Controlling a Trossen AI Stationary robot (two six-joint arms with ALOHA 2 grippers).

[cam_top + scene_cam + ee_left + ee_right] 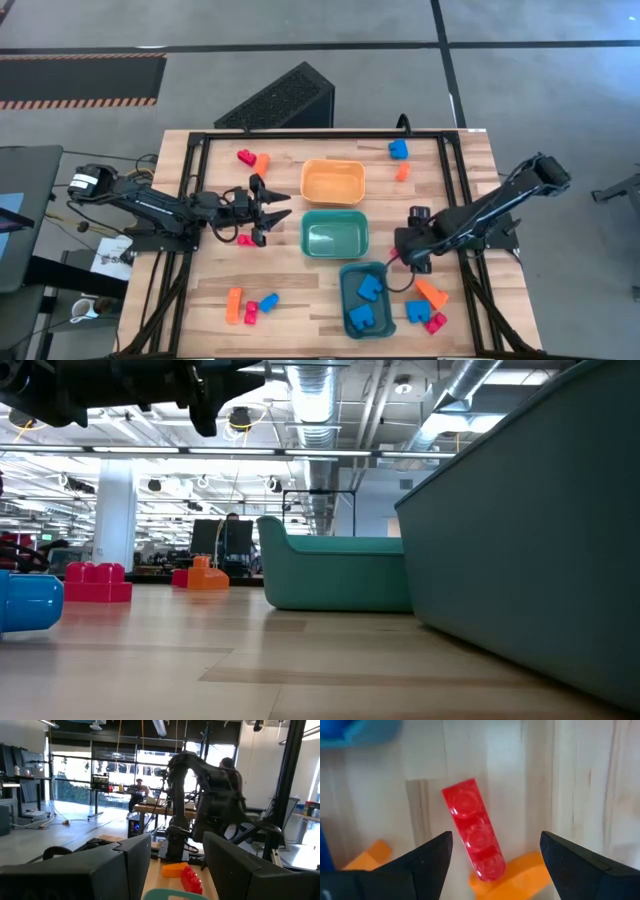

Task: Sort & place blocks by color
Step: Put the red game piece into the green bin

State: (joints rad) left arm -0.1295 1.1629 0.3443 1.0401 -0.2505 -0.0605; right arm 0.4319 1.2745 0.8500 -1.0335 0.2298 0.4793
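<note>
An open-plan lab: exposed ceiling ducts [315, 400], computer desks [150, 809], concrete floor [520, 90].

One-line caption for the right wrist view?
Open right gripper poised above a red three-stud block resting partly on an orange block.

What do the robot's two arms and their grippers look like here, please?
Both arms are dark, jointed links. The left arm carries a white label near its base and ends in the left gripper with two pointed black fingers. The right gripper has broad, blunt dark fingers.

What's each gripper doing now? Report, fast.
Left gripper: open, empty, beside the teal bin.
Right gripper: open, empty, over a red block.
</note>
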